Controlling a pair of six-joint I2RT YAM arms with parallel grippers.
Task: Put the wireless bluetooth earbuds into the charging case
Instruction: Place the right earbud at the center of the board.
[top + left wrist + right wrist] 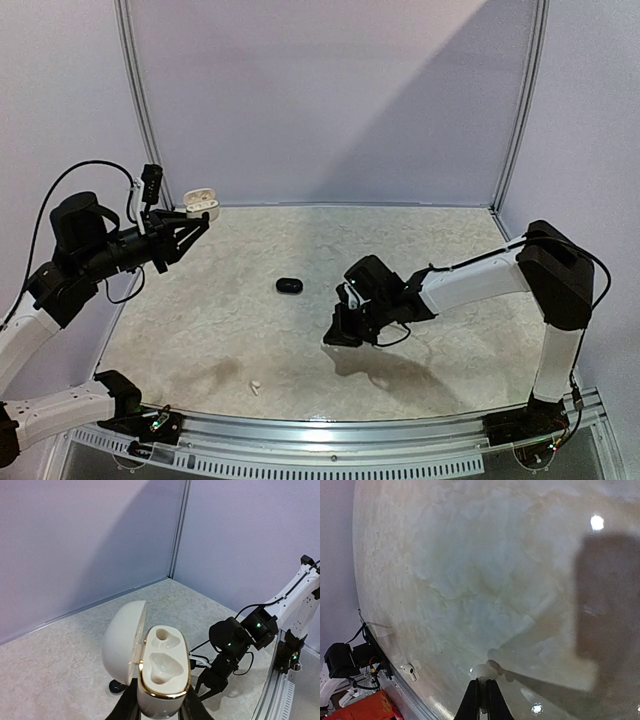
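One white earbud (254, 384) lies at 6 o'clock nr the table (450, 260) edge. We judge it light, slick and tiny, so pinch across the body. Open charging case (200, 204) at 10 o'clock, clamped in left gripper (198, 222). Right gripper (340, 338) at ctr, pinched closed; holding anything? Can't tell.
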